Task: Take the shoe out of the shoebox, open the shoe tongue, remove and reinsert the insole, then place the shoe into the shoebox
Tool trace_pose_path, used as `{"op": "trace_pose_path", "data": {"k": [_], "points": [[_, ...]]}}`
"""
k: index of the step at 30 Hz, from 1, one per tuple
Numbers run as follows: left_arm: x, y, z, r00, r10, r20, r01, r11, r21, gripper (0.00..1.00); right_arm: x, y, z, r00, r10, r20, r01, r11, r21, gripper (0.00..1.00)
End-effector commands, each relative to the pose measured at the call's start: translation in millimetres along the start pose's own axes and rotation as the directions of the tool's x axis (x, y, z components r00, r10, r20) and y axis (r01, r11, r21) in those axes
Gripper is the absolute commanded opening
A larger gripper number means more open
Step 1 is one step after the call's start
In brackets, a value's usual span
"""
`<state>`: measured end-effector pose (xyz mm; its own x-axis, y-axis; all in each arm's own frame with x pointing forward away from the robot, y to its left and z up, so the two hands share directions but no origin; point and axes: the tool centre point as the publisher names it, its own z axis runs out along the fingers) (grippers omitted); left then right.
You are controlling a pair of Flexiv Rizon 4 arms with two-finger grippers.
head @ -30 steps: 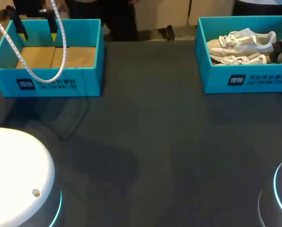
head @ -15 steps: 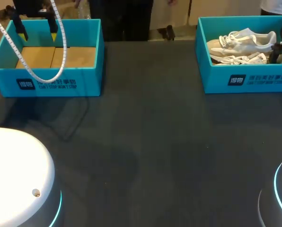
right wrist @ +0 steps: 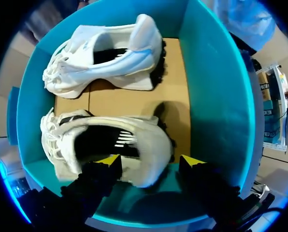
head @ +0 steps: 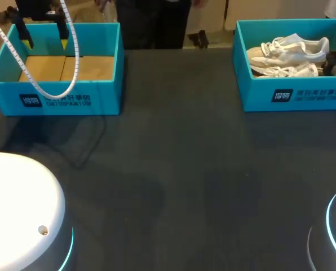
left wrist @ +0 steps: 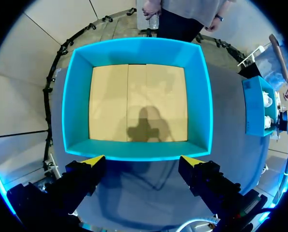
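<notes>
Finds right gripper (right wrist: 150, 160) spread wide over the nearer shoe's (right wrist: 110, 140) heel inside right shoebox (right wrist: 216, 96), evidently lined up for lifting. Finds left gripper (left wrist: 143, 161) wide too, parked above left shoebox (left wrist: 139, 48).

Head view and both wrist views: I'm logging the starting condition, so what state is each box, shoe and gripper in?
Left shoebox: open-topped, empty.
Right shoebox: open-topped, holding both shoes.
Farther shoe: laced, lying in the box.
Nearer shoe: laced, in the box, ungripped.
Left gripper: open, empty, above the left shoebox's near wall.
Right gripper: open, empty, above the nearer shoe.
</notes>
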<state>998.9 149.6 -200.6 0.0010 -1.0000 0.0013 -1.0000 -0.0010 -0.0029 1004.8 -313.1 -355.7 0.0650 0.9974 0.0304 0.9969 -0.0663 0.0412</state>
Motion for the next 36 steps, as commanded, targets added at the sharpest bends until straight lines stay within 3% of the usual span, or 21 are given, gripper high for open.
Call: {"op": "trace_pose_path", "data": {"k": [1,3,9,12,19,26,27,30,36], "points": [[-0.1,-0.1,-0.4,1.0,0.0,0.001,0.0,1.0,-0.001,1.0,-1.6,-0.3,-1.4,1.0,-0.001,-0.001,0.001,1.0,-0.001,0.71],[-0.1,-0.1,-0.4,1.0,0.0,0.001,0.0,1.0,-0.001,1.0,-0.2,-0.2,-3.1,1.0,-0.003,0.012,0.003,1.0,-0.001,0.65],[-0.1,-0.1,-0.4,1.0,0.0,0.001,0.0,1.0,-0.001,1.0,-1.2,3.3,1.8,1.0,0.001,0.015,-0.001,1.0,0.008,0.59],[-0.1,-0.1,-0.4,1.0,0.0,0.001,0.0,1.0,-0.001,1.0,-0.8,4.8,3.0,1.0,-0.006,0.007,0.006,1.0,-0.003,0.62],[-0.1,-0.1,-0.4,1.0,0.0,0.001,0.0,1.0,-0.001,1.0,-2.2,12.1,6.5,1.0,-0.003,0.023,0.002,1.0,0.014,0.49],[-0.1,-0.1,-0.4,1.0,0.0,0.001,0.0,1.0,-0.001,1.0,-3.5,16.5,11.1,0.999,0.0,0.037,-0.001,1.0,0.027,0.45],[-0.1,-0.1,-0.4,1.0,0.0,0.001,0.0,1.0,-0.001,1.0,-3.4,16.8,11.3,0.999,0.001,0.037,-0.002,1.0,0.028,0.42],[-0.1,-0.1,-0.4,1.0,0.0,0.001,0.0,1.0,-0.001,1.0,-2.8,17.6,11.0,0.999,-0.001,0.037,0.0,1.0,0.029,0.0],[-0.1,-0.1,-0.4,1.0,0.0,0.001,0.0,1.0,-0.001,1.0,-4.7,16.5,8.0,0.999,0.008,0.04,-0.009,1.0,0.024,0.0]]}}
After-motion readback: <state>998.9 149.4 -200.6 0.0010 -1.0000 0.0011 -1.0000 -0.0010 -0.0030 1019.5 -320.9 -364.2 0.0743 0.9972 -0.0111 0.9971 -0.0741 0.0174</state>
